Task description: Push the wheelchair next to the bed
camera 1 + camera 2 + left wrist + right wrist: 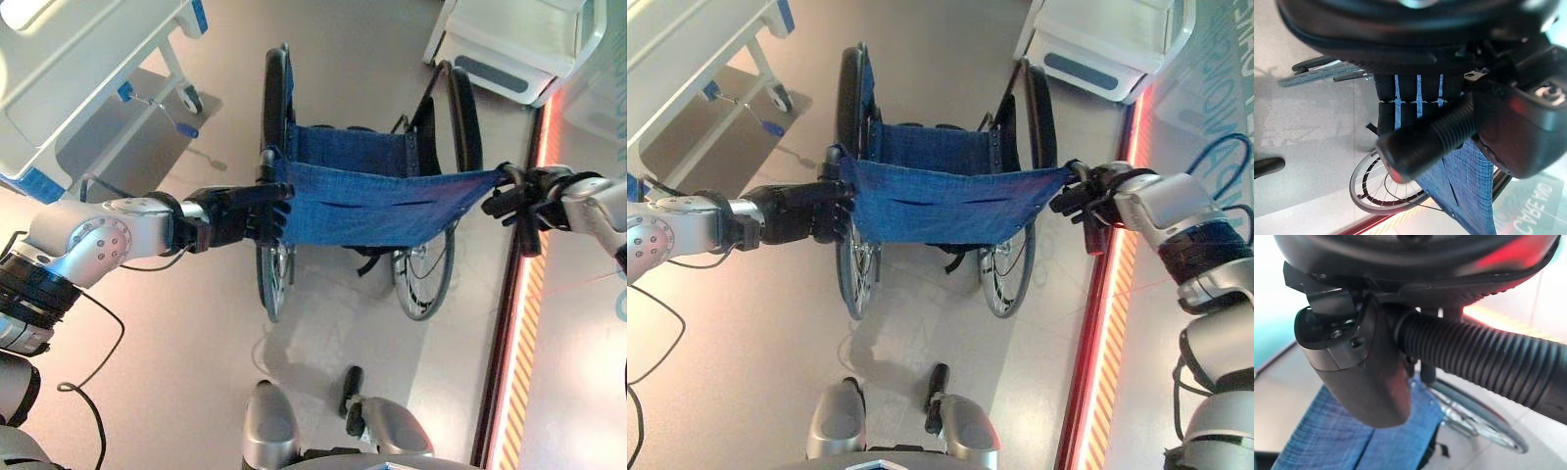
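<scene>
The robot stands behind a black-framed wheelchair (367, 196) with a blue denim-like fabric back and seat, out on the pale grey floor (196, 372) between two pieces of furniture. Its left hand (240, 213) is wrapped round the left black ribbed push handle (1425, 142), fingers curled over it; in the left wrist view the grip runs across the palm with the thumb closed against it. The right hand (524, 201) is likewise clamped on the right ribbed push handle (1488, 364), which in its own wrist view passes through the hand under the thumb. The fabric back is stretched taut between the two hands. The white hospital bed (78, 88) with blue trim and castors sits at the far left of the floor, apart from the chair, and a white cabinet-like unit (519, 49) stands at the far right, beside an orange-red lit strip (524, 323) running along the floor's right side. I'd say the grasp is done and the pushing is the step in hand, with the chair not yet alongside the bed. The next move, as I judge it, calls for walking forward while steering the chair rightward, keeping both grips firm and even so it doesn't swing, and stopping before the big wheels (423, 279) meet the bed frame.
</scene>
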Available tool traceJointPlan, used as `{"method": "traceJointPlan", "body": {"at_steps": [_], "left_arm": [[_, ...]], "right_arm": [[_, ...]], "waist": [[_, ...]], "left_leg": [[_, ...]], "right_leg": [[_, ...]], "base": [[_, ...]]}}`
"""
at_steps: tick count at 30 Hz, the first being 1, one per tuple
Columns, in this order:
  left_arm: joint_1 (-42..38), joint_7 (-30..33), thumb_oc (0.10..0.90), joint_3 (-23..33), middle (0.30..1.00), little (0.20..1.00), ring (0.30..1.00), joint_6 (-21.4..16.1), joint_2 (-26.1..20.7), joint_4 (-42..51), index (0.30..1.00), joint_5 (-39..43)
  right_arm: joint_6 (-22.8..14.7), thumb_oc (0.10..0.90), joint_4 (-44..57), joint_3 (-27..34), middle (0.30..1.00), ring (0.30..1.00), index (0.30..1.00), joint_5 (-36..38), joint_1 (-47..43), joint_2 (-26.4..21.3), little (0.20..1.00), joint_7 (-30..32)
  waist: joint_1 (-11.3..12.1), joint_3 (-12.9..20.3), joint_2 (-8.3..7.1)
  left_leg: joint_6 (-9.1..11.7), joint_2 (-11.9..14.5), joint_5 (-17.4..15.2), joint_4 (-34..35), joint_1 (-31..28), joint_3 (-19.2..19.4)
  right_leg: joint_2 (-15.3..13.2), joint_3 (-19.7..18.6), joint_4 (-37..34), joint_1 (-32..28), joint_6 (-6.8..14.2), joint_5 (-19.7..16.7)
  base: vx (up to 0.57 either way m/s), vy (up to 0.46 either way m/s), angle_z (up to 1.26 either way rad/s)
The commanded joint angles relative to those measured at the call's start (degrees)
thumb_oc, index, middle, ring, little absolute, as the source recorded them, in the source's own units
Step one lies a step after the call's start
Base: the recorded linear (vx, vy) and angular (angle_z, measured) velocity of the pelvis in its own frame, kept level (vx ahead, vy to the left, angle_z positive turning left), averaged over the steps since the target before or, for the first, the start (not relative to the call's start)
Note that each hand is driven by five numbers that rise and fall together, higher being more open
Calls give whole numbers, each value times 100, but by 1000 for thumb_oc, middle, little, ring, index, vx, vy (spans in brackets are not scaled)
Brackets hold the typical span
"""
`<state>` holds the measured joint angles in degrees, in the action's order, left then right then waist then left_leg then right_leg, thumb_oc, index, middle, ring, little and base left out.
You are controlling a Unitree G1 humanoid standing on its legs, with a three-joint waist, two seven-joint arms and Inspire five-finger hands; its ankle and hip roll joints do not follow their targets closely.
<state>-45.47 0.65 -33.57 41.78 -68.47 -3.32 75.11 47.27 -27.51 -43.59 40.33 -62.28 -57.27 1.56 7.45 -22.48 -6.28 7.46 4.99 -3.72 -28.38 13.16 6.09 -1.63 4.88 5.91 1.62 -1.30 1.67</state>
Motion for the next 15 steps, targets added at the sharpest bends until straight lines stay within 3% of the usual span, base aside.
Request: {"method": "traceJointPlan", "body": {"at_steps": [1, 2, 3, 5, 7, 10, 11, 13, 14, 15], "left_arm": [[298, 53, 400, 1428, 300, 300, 300, -563, -23, 92, 300, 122], [595, 38, 400, 1609, 300, 300, 300, -636, -156, 162, 300, 219], [786, 23, 400, 1744, 300, 300, 300, -655, -215, 214, 300, 247], [1108, 12, 400, 1989, 300, 300, 300, -649, -299, 302, 300, 315], [1293, 31, 400, 2144, 300, 300, 300, -627, -336, 364, 300, 372], [1415, 88, 400, 2338, 300, 300, 300, -478, -358, 335, 300, 451], [1346, 68, 400, 2298, 300, 300, 300, -391, -371, 245, 300, 475], [1284, 48, 400, 2239, 300, 300, 300, -321, -357, 167, 300, 495], [1240, 38, 400, 2192, 300, 300, 300, -280, -354, 124, 300, 487], [1146, -6, 400, 2109, 300, 300, 300, -216, -398, 49, 300, 438]], "right_arm": [[-227, 400, 446, -153, 300, 300, 300, -172, -471, -787, 300, -368], [-346, 400, 525, -77, 300, 300, 300, -190, -301, -807, 300, -413], [-390, 400, 576, -32, 300, 300, 300, -228, -208, -817, 300, -476], [-412, 400, 704, 64, 300, 300, 300, -322, -13, -844, 300, -588], [-387, 400, 838, 139, 300, 300, 300, -368, 128, -891, 300, -649], [-362, 400, 1027, 270, 300, 300, 300, -428, 285, -920, 300, -808], [-286, 400, 1114, 285, 300, 300, 300, -333, 316, -912, 300, -805], [-203, 400, 1196, 326, 300, 300, 300, -290, 355, -936, 300, -848], [-167, 400, 1234, 364, 300, 300, 300, -290, 400, -946, 300, -871], [-161, 400, 1297, 405, 300, 300, 300, -268, 472, -943, 300, -828]], "waist": [[-188, 375, 420], [-29, 424, 575], [61, 457, 627], [194, 530, 689], [266, 590, 722], [308, 807, 697], [281, 977, 649], [245, 1110, 557], [252, 1167, 514], [273, 1253, 447]], "left_leg": [[-187, 56, 1739, 607, 638, 542], [-114, -117, 2077, 1289, 778, 573], [-85, -214, 2249, 1714, 800, 555], [-62, -353, 2375, 2509, 769, 528], [-54, -425, 2409, 2814, 746, 554], [-214, -437, 2035, 2864, 551, 665], [-412, -422, 1670, 2700, 427, 890], [-537, -535, 1373, 2490, 351, 939], [-608, -573, 1263, 2370, 355, 975], [-811, -640, 1169, 2335, 273, 1121]], "right_leg": [[581, 420, -84, -701, 209, 133], [781, 305, -117, -906, 203, 220], [862, 221, -169, -1055, 207, 265], [944, 98, -206, -1289, 240, 368], [994, 33, -179, -1433, 249, 471], [1015, -21, -11, -1573, 259, 793], [995, 22, 159, -1598, 277, 1004], [923, 90, 379, -1665, 328, 1206], [895, 139, 516, -1673, 360, 1231], [879, 244, 922, -1608, 492, 959]], "base": [[426, 100, -28], [518, 136, -45], [639, 188, -59], [485, 157, -61], [476, 162, -71], [607, 255, -78], [497, 225, -32], [539, 236, -5], [534, 244, 1], [430, 216, 3]]}}
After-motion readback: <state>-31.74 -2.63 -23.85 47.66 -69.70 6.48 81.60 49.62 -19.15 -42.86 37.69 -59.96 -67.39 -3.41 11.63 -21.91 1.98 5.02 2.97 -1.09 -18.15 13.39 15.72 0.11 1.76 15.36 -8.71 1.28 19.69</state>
